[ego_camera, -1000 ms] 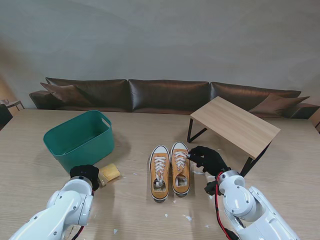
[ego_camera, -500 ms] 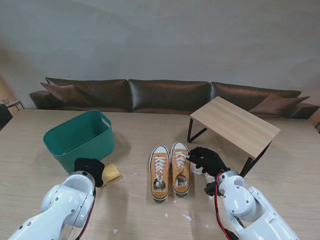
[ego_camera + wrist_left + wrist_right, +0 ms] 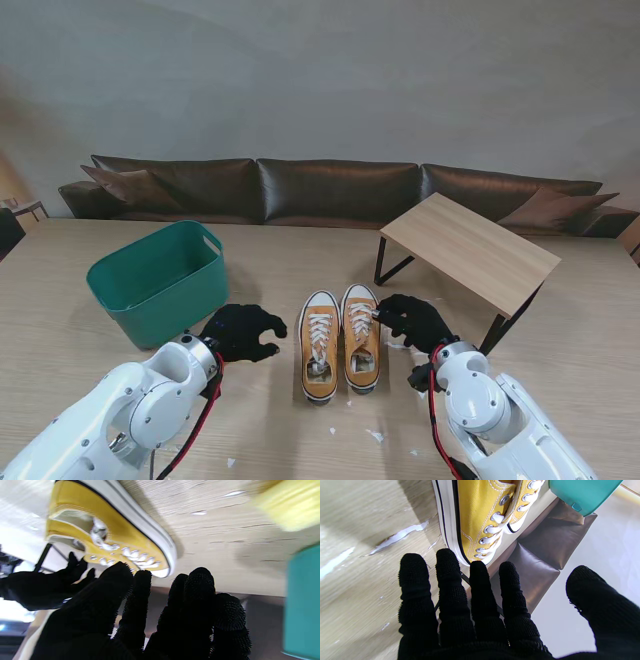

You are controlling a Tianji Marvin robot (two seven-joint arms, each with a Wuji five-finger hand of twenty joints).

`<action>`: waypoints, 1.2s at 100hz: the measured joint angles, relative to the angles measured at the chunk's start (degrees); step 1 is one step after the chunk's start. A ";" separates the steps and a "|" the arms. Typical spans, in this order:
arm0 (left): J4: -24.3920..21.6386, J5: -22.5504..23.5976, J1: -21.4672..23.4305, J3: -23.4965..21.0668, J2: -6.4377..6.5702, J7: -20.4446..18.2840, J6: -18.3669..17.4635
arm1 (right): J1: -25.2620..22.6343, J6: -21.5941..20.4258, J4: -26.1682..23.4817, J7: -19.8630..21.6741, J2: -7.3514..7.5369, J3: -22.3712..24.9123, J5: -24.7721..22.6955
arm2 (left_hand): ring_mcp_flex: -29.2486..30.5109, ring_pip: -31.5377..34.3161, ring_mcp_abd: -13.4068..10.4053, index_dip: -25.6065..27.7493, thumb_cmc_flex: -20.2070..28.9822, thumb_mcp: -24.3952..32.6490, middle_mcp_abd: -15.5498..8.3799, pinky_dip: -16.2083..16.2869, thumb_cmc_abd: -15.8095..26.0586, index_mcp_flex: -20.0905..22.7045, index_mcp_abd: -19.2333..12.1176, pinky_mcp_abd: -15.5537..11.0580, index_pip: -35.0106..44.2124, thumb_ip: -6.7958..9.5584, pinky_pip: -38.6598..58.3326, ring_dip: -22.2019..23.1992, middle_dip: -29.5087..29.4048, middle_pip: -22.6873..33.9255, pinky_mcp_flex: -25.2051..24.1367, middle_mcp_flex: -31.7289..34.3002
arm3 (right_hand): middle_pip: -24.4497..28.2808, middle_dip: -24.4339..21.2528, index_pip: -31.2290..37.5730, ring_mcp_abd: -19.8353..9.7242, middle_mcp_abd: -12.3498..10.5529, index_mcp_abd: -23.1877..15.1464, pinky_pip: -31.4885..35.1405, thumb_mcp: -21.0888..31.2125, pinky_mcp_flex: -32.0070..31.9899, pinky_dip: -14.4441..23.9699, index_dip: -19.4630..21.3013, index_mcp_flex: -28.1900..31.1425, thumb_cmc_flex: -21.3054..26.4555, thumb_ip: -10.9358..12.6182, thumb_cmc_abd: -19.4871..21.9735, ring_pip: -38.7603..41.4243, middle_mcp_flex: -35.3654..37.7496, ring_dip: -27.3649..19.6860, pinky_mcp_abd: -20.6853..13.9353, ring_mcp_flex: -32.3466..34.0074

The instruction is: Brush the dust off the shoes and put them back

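Two yellow shoes [image 3: 340, 340] sit side by side, toes pointing away, near the middle of the desk [image 3: 560, 350], flanked by both gloved hands. The left hand [image 3: 243, 332] hovers just beside the left shoe, fingers spread and holding nothing. The right hand [image 3: 412, 318] rests at the toe of the right shoe, fingers extended and apart with the thumb wide; whether the fingertips actually touch the lace area cannot be told. The brush [image 3: 287, 503] shows only as a blurred yellow shape in the left wrist view, lying on the desk near the green bin [image 3: 160, 278].

The risk, as it looks: the left hand is empty beside the shoes, so no brushing can happen without the brush, and a push from either hand could skew the pair or scatter the white flecks [image 3: 375, 435] lying on the desk.

A second ago the left hand was back by the bin at the brush; it has since swung across to the shoes, hiding the brush from the stand camera. The right hand has barely moved.
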 measured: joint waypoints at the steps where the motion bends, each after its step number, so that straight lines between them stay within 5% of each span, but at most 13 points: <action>1: 0.27 -0.24 -0.19 0.29 0.00 0.37 -0.21 | 0.01 0.00 0.01 0.00 0.00 -0.01 0.00 | 0.00 0.10 0.00 0.00 0.21 -0.10 0.00 0.01 0.00 0.18 -0.11 0.01 0.24 -0.20 0.00 0.00 0.25 0.04 0.02 0.10 | 0.00 0.00 0.00 0.01 0.00 0.00 0.00 0.00 0.00 0.00 0.00 0.00 0.00 0.00 0.00 0.00 0.00 0.00 0.00 0.00; 16: 2.23 -0.68 -2.74 4.50 -0.38 1.29 -0.01 | 0.04 -0.04 0.09 0.05 0.00 -0.06 0.02 | 0.06 1.62 0.00 -1.71 2.34 1.78 -0.02 0.07 -1.29 0.92 -0.94 0.33 0.73 -0.48 -0.01 0.03 3.39 1.32 0.81 1.34 | 0.00 0.00 0.00 0.02 0.01 0.00 0.00 0.00 0.00 0.00 -0.01 0.00 0.00 0.00 0.00 0.00 0.00 0.00 0.00 -0.01; 29: 3.56 -5.41 -4.70 7.03 -0.81 1.26 -0.31 | 0.11 -0.08 0.20 -0.02 -0.02 -0.14 0.05 | 0.06 3.11 0.00 -3.65 3.74 6.17 -0.30 0.25 -4.78 1.71 -2.31 0.41 1.11 -0.02 -0.01 0.22 18.26 1.16 0.91 1.38 | 0.00 0.00 0.00 0.03 0.01 0.00 0.00 0.00 0.00 0.00 -0.01 0.00 0.00 0.00 0.00 0.00 0.00 0.00 0.00 -0.01; 47: 5.01 -7.30 -6.54 8.93 -1.06 -0.28 -1.30 | 0.25 -0.11 0.44 -0.16 -0.05 -0.26 0.15 | 0.06 5.30 -0.64 -4.55 13.18 4.59 -1.38 1.03 -8.36 5.29 -3.62 0.43 2.75 -0.65 -0.01 1.71 31.68 -2.13 0.91 3.90 | 0.00 0.00 0.00 0.04 0.01 0.02 0.00 0.00 0.00 0.00 -0.01 0.00 0.00 0.00 0.00 0.00 0.01 0.00 0.00 -0.01; 84: 7.32 -6.95 -8.92 11.62 -0.83 -3.63 -1.01 | 0.37 -0.16 0.69 -0.15 -0.13 -0.37 0.97 | -0.35 6.62 -0.70 -5.41 15.75 4.14 -1.96 3.22 -8.32 7.97 -5.02 0.43 3.49 -0.55 -0.04 3.95 37.81 -0.91 -0.62 3.92 | 0.00 0.00 0.00 0.06 0.02 0.03 0.00 0.00 0.00 0.00 -0.01 0.00 0.00 0.00 0.00 0.00 0.01 0.00 0.01 -0.02; 120: 13.73 -5.68 -12.22 15.72 -1.04 1.19 -1.51 | 0.41 -0.12 0.77 0.12 -0.15 -0.35 1.32 | -0.49 7.87 -0.66 -6.95 16.93 4.13 -2.48 5.23 -8.24 10.66 -10.05 0.44 6.59 -0.56 -0.04 4.65 43.64 4.94 -1.24 3.92 | 0.00 0.00 0.00 0.20 0.03 0.03 0.00 0.00 0.00 0.00 -0.01 0.00 0.00 0.00 0.00 0.00 0.01 0.00 0.02 -0.02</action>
